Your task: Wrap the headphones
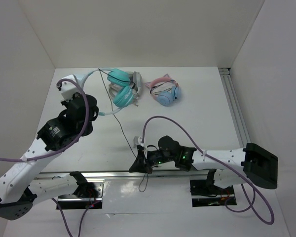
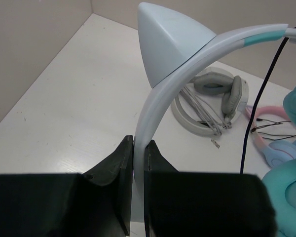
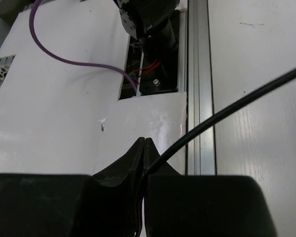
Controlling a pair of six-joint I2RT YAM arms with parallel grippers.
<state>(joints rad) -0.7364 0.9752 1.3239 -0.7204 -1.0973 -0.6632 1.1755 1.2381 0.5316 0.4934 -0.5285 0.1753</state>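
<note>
The teal headphones are held off the table at the back left, their pale headband arching left. My left gripper is shut on that headband; in the left wrist view the band with its cat ear rises from between the gripper jaws, with a teal ear cup at right. The thin black cable runs down to my right gripper, which is shut on it near the front rail. In the right wrist view the cable leaves the closed gripper to the upper right.
Grey headphones lie just behind the teal ones and also show in the left wrist view. Pink-banded light-blue headphones lie to their right. An aluminium rail runs along the right side, another along the front edge.
</note>
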